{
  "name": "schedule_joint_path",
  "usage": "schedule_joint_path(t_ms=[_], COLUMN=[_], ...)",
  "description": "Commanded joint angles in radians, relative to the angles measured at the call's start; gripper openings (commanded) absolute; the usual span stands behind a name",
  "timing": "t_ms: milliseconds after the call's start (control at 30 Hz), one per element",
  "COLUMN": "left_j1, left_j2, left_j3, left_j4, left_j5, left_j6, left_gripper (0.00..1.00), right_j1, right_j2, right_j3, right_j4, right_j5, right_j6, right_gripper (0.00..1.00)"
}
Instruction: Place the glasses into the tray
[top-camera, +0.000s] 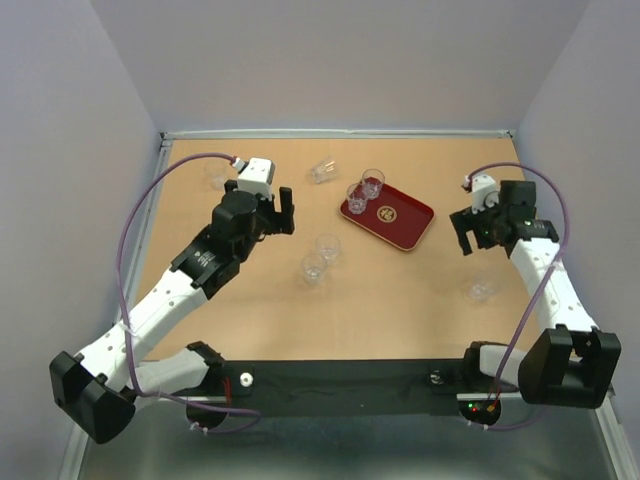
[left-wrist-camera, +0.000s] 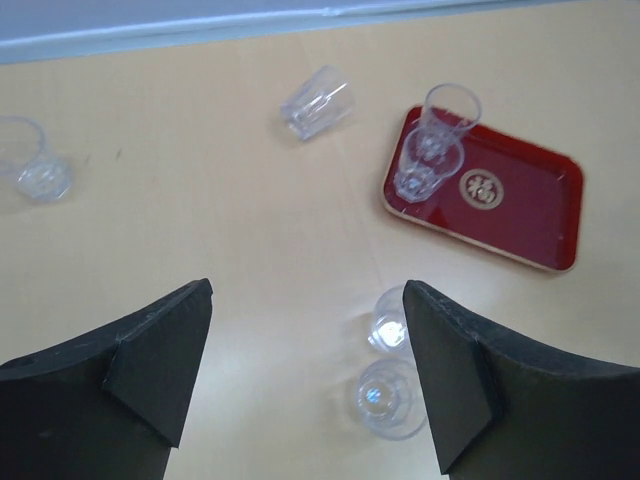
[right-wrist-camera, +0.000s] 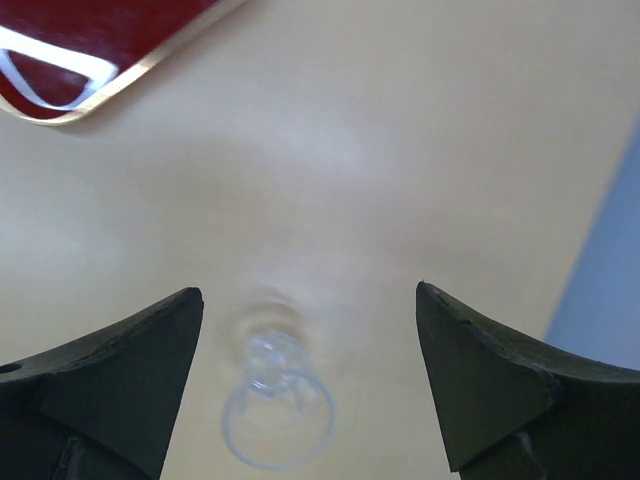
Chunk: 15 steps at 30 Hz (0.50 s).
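tray (left-wrist-camera: 530, 200): dark red, gold emblem, pale gold edge
glasses (left-wrist-camera: 388, 398): clear, colourless
table (left-wrist-camera: 200, 200): light tan
left end effector (left-wrist-camera: 307, 290), right end effector (right-wrist-camera: 308, 292): black

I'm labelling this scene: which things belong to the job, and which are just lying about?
Job: dark red rectangular tray; two small clear glass tumblers on it, one on its side, four more on the tan table.
Lying about: nothing, only the robot's purple cables.
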Motion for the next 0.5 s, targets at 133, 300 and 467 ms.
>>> schedule_joint_path(t_ms=[133,300,467], left_j1=[-0.002,0.0,-0.002], left_j2=[-0.157,-0.196,-0.207], left_j3=[-0.162,-0.178,-0.181], left_j4=[0.031,0.049,0.051], left_j5=[-0.126,-0.103,-0.069], left_j6=[0.056,0.068,0.062], left_gripper=[0.92,0.92,0.91], right_j1=[-0.177,-0.219,-0.257], right_j2=[-0.051,-0.057,-0.05], right_j3=[0.062,0.05,0.03], right_j4=[-0.213,-0.251,-0.296], right_j5=[0.031,0.031,-0.003], right_j6=[-0.111,-0.137,-0.154], right_gripper=[0.92,0.91,0.87])
